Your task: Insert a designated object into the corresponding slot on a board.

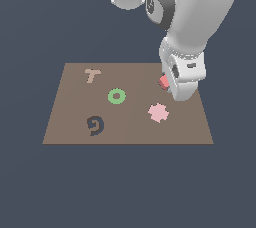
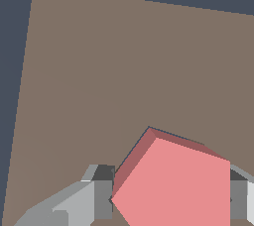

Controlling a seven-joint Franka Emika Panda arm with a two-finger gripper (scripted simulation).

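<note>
The coral-red pentagon block (image 2: pixel 173 185) sits between my gripper's (image 2: pixel 171 201) two grey fingers (image 2: pixel 101 193), which press on its opposite sides. In the exterior view the block (image 1: pixel 163 81) peeks out beside the gripper (image 1: pixel 168 88), low over the brown board (image 1: pixel 75 117) near its far edge on the exterior view's right. A thin dark navy sliver of the slot (image 2: pixel 174 135) shows along the block's edges. The block hides the slot's inside. Whether the block rests inside the slot I cannot tell. The board (image 2: pixel 124 61) covers most of the wrist view.
On the board lie a green ring (image 1: pixel 116 96), a pale pink jagged piece (image 1: pixel 158 113), a dark spiral shape (image 1: pixel 95 125) and a tan T shape (image 1: pixel 92 75). The arm's white body (image 1: pixel 190 17) towers over the board's far corner on the exterior view's right.
</note>
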